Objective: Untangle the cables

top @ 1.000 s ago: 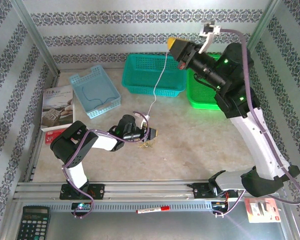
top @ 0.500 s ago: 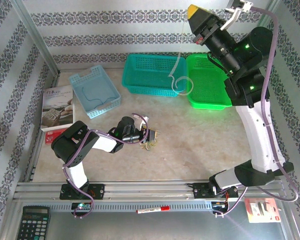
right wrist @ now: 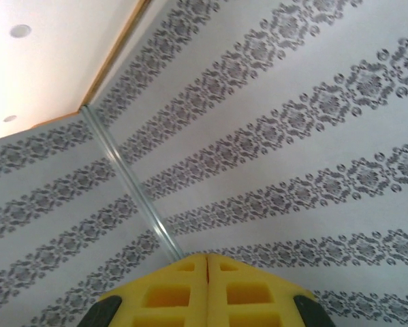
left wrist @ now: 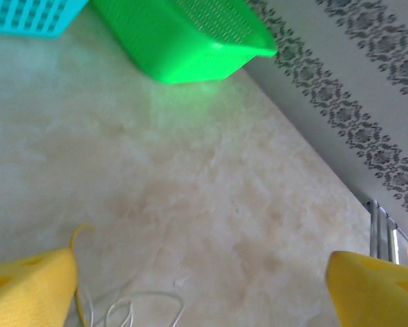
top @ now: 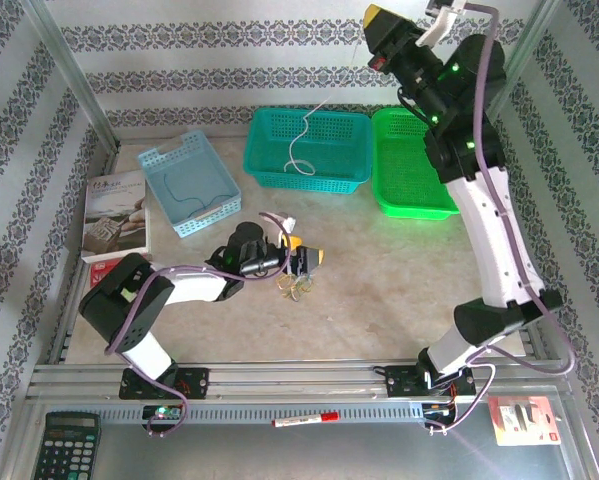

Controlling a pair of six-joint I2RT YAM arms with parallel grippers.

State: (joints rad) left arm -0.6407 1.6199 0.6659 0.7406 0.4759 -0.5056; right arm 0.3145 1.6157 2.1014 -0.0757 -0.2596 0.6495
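Note:
My right gripper (top: 377, 22) is raised high at the back, above the baskets. Its yellow pads (right wrist: 207, 286) are pressed shut. A thin white cable (top: 301, 140) hangs from it, its curled end dangling over the teal basket (top: 269, 170). My left gripper (top: 307, 252) is low over the table's middle, its jaws wide open. A small clump of white and yellow-tan cables (top: 293, 288) lies loose on the table just in front of it. In the left wrist view the white loops (left wrist: 132, 306) lie by the left finger (left wrist: 26, 286). A thin blue cable (top: 182, 197) lies in the light blue tray (top: 164, 160).
A green basket (top: 409, 200) stands right of the teal one and shows as the green basket (left wrist: 190, 41) ahead of the left gripper. A booklet (top: 114, 215) lies at the left. A calculator (top: 69, 445), a red marker (top: 304, 418) and a small packet (top: 524, 420) sit on the near ledge.
My left gripper has opened and let go of the clump, which now lies on the table. The right arm has risen and swung the white cable left, over the teal basket.

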